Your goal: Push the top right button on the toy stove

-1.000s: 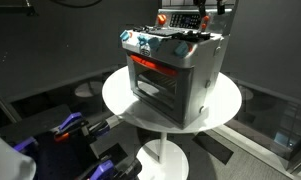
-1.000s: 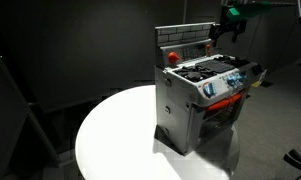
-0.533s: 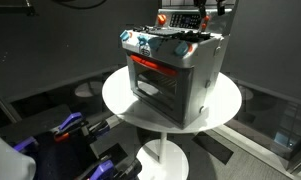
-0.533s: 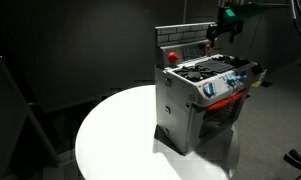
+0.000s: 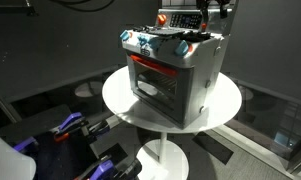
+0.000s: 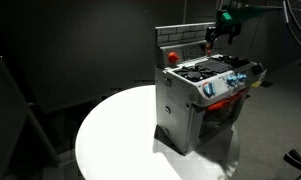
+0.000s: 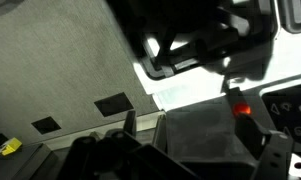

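Note:
The toy stove point(image 5: 175, 72) stands on a round white table point(image 5: 120, 100). It is silver-grey, with a red door handle and blue front knobs, and also shows in the other exterior view point(image 6: 195, 100). Its dark back panel point(image 6: 185, 42) carries a red button point(image 6: 171, 57) at one end. My gripper point(image 6: 221, 35) hovers at the panel's other end, above the stove's rear corner, and shows in both exterior views point(image 5: 204, 17). Its fingers look apart and hold nothing. The wrist view is dark and blurred, with a red button point(image 7: 242, 110) next to one finger.
The table stands on a white pedestal point(image 5: 162, 155). Dark curtains surround the scene. Purple and black equipment point(image 5: 75, 130) sits on the floor beside the table. The table has bare surface in front of the stove point(image 6: 115, 130).
The gripper has shifted only very slightly beside the back panel. The stove has not moved.

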Robot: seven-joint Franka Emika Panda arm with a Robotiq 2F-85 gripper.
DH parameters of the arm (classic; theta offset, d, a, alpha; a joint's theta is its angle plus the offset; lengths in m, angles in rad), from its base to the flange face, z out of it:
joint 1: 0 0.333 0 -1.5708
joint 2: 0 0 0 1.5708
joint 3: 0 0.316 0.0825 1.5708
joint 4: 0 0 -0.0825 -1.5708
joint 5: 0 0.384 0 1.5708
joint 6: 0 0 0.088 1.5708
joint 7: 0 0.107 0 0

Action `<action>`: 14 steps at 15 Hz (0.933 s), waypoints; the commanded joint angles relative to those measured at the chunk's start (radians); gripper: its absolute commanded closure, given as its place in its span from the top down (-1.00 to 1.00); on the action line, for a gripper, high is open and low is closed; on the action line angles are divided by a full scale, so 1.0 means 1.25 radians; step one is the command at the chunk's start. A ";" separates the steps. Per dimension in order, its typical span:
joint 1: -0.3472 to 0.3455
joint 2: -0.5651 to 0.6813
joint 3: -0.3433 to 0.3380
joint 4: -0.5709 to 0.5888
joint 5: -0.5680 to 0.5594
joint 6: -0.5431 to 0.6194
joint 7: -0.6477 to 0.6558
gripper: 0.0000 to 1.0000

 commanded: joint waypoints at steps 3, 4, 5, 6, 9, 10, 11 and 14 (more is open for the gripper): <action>0.011 0.057 -0.018 0.085 0.005 -0.049 0.005 1.00; 0.011 0.059 -0.018 0.091 0.006 -0.056 0.004 1.00; 0.012 0.057 -0.018 0.092 0.006 -0.063 0.004 1.00; 0.013 0.050 -0.017 0.088 0.005 -0.066 0.003 1.00; 0.018 0.016 -0.012 0.054 0.009 -0.073 -0.002 1.00; 0.019 0.007 -0.010 0.045 0.011 -0.075 -0.004 1.00; 0.020 -0.004 -0.009 0.033 0.012 -0.076 -0.006 1.00; 0.024 -0.032 -0.006 0.002 0.009 -0.079 -0.005 1.00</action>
